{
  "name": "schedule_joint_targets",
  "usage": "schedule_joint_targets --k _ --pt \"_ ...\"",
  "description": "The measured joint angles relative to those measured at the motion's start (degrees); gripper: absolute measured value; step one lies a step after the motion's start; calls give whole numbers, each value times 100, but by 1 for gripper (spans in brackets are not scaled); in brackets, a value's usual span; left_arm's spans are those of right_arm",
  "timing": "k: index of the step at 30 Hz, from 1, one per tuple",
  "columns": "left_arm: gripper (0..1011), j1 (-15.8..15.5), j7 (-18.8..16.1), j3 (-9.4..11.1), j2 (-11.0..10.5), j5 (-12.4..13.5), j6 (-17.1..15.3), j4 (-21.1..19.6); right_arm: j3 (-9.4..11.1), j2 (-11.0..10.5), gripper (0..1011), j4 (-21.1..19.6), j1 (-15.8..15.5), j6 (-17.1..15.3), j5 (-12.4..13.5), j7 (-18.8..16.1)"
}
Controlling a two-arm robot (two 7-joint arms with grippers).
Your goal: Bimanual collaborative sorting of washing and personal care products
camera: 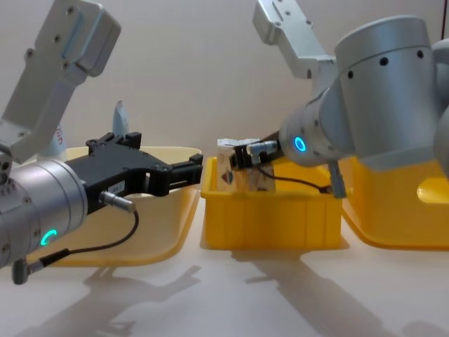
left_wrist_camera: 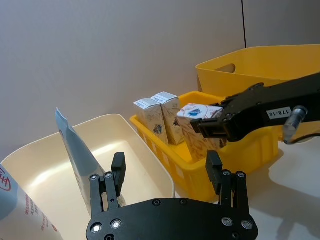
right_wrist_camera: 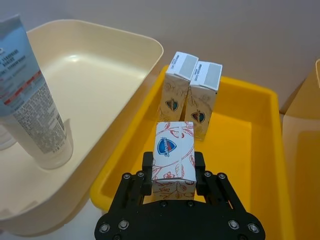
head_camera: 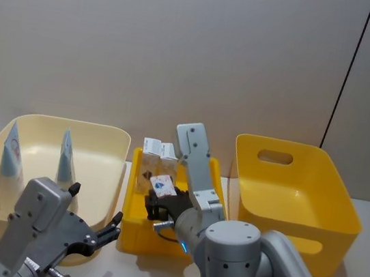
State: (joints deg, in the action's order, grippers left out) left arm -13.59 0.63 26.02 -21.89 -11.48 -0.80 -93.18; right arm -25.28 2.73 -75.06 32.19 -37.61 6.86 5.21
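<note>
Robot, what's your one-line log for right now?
right gripper: shut on carton, over small yellow bin | left gripper: open, near cream bin

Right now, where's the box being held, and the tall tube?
held carton (right_wrist_camera: 174, 160): right wrist view, middle of its patterned top face.
tall tube (right_wrist_camera: 32, 100): right wrist view, middle of its printed body.

Two white squeeze tubes with pale blue crimped ends are stood upright, caps down, in the cream plastic bin. Two small white cartons with a blue-red emblem are stood touching at the far end of the small yellow plastic tray. A third carton is gripped in the right hand just before them.
</note>
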Motion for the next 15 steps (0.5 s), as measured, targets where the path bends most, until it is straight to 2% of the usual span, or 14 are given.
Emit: schedule_joint_targets --k 15 --pt "1000 0 0 0 0 0 0 0 9 -122 453 -279 93 625 -99 -179"
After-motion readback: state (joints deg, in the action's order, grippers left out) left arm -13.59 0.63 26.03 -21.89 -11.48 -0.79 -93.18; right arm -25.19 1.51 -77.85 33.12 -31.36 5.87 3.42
